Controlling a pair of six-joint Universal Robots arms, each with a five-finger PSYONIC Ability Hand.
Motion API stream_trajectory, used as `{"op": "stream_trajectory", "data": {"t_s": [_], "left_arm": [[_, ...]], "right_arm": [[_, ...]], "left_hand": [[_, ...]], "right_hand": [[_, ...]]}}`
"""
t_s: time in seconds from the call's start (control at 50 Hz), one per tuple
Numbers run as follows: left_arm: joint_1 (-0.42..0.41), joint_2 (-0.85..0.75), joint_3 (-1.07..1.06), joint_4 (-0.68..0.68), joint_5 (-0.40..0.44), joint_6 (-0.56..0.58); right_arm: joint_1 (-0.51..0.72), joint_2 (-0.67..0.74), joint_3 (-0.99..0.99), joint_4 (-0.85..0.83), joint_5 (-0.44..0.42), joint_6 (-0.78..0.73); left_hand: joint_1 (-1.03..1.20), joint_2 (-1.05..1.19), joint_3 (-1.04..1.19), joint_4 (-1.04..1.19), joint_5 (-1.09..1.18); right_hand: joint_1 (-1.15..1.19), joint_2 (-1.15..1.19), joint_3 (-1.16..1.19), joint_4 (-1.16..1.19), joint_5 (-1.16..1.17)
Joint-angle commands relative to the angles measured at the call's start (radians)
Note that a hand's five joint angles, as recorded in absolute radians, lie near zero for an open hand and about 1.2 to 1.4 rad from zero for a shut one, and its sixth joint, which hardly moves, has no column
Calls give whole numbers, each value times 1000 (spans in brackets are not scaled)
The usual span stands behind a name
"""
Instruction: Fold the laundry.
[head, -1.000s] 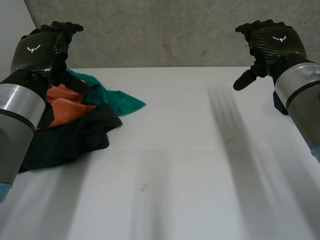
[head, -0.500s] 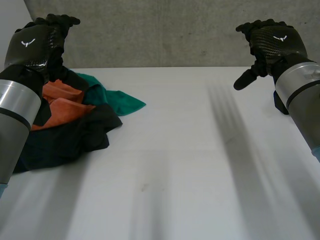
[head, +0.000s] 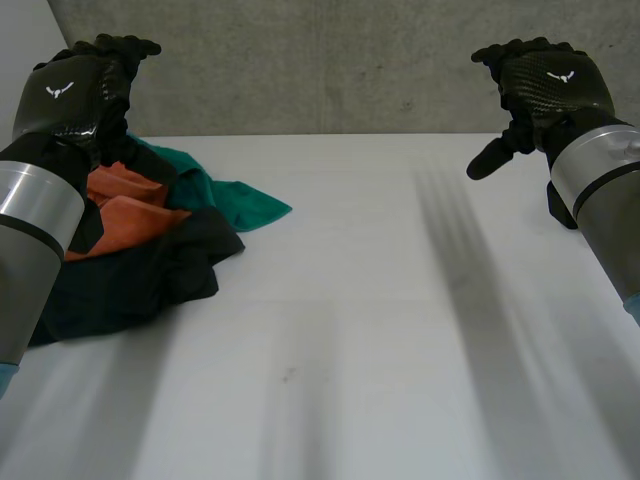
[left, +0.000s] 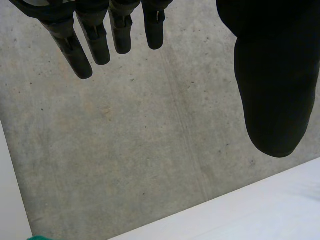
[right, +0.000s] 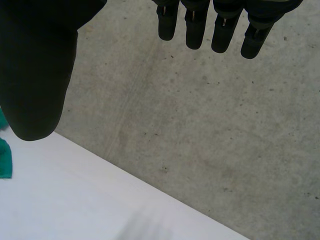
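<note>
"Orange cloth (head: 125, 208) on top, green cloth (head: 240, 205) poking out behind, black garment (head: 150, 275) underneath. The laundry's one crumpled heap at the robot's left side of the tabletop (head: 400, 320). Nothing spread flat, nothing folded yet."

"And the left robot hand (head: 75, 90)?"

"Raised above the heap's far part, not touching it as far as the head view shows. Wrist cam: fingers (left: 95, 40) straight, thumb apart, nothing betw. them, so it's released and empty. Prob. poised there because the heap is on its side and within its reach."

"Right robot hand (head: 545, 85)?"

"Well apart from the heap, raised over the bare right side. Fingers relaxed, thumb out, empty too. Likely held clear so there's room to lay a piece flat in the middle."

"So what stage?"

"Very start, by the look of it. Next move prob. needs one piece lifted off the heap w/o dragging the rest. The orange one sits topmost, so it looks the easy pick. Risk: the layers seem tangled, and the black one may come along."
</note>
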Motion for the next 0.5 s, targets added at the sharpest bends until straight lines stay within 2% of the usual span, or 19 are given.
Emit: {"op": "stream_trajectory", "data": {"t_s": [0.02, 0.08, 0.16, 0.18, 0.2, 0.24, 0.26, 0.34, 0.42, 0.5], "left_arm": [[0, -6, 0, 6, -2, 1], [4, -22, 3, 15, -3, 13], [90, -167, 62, 20, -15, 152], [131, -243, 100, 15, -18, 256], [150, -282, 121, 14, -18, 312], [172, -359, 159, 18, -21, 419], [178, -432, 202, 21, -25, 517], [205, -611, 324, 58, -55, 704], [259, -779, 420, 101, -57, 777], [282, -885, 512, 115, -52, 783]], "right_arm": [[6, -6, -1, -22, -9, -8], [0, -5, -12, -2, -6, -14], [1, 1, -13, 16, -8, -42], [3, 1, -16, 21, -6, -57], [4, 1, -18, 22, -6, -65], [9, 3, -18, 28, -6, -82], [10, 4, -19, 36, -6, -97], [14, 7, -16, 41, -5, -120], [14, 14, -13, 42, -5, -123], [14, 21, -6, 44, -5, -123]], "left_hand": [[-34, -34, -38, -34, -48], [-34, -34, -38, -34, -48], [-34, -34, -38, -34, -48], [-34, -34, -38, -34, -48], [-34, -34, -38, -34, -48], [-34, -34, -38, -34, -48], [-34, -34, -38, -34, -48], [-34, -34, -38, -34, -48], [-30, -30, -34, -30, -44], [58, 58, 53, 58, 43]], "right_hand": [[-48, -35, -32, -34, -46], [-48, -35, -32, -34, -46], [-48, -35, -32, -34, -46], [-48, -35, -32, -34, -46], [-48, -35, -32, -34, -46], [-48, -35, -32, -34, -46], [-48, -35, -32, -34, -46], [-48, -35, -32, -34, -46], [-48, -35, -32, -34, -46], [-48, -35, -32, -34, -46]]}}
